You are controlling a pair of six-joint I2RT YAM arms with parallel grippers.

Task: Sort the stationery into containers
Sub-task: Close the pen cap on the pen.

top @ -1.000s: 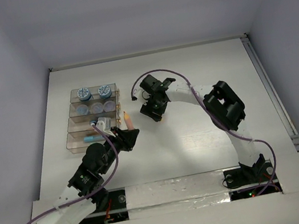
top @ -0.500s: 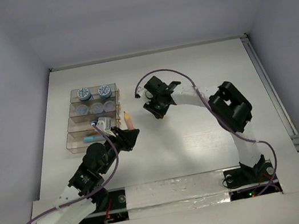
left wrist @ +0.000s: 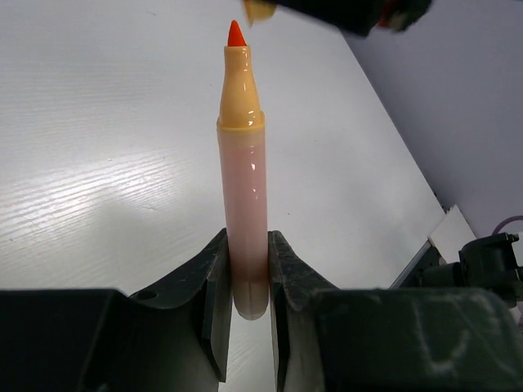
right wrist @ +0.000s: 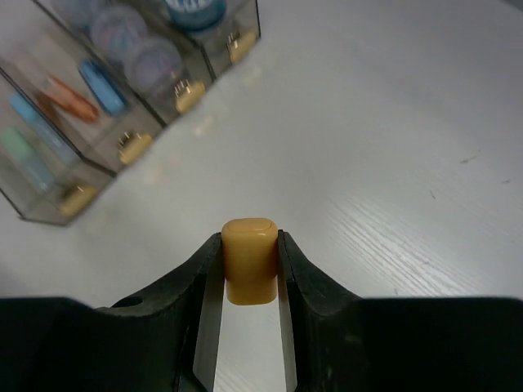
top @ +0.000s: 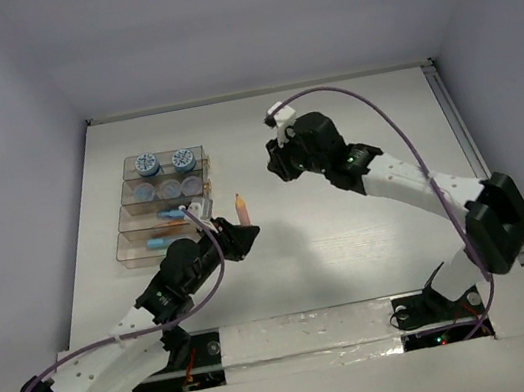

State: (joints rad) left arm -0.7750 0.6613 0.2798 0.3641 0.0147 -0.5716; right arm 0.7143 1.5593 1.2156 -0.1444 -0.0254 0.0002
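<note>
Left gripper (left wrist: 245, 273) — jaws clamped on the lower barrel of the uncapped orange marker (left wrist: 242, 163), tip up, just right of the trays (top: 127, 250). Right gripper (right wrist: 249, 249) — jaws part-closed, pinching the orange cap (right wrist: 250, 273) above the table (right wrist: 392, 122), apart from the marker.

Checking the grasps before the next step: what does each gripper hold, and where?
Left gripper: uncapped orange marker, by its rear end. Right gripper: orange cap, by its sides.

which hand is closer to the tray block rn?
Left. The left hand, gripping the orange marker, sits by the tray block's near right corner; the right hand, holding the cap, is farther off to its right.
</note>
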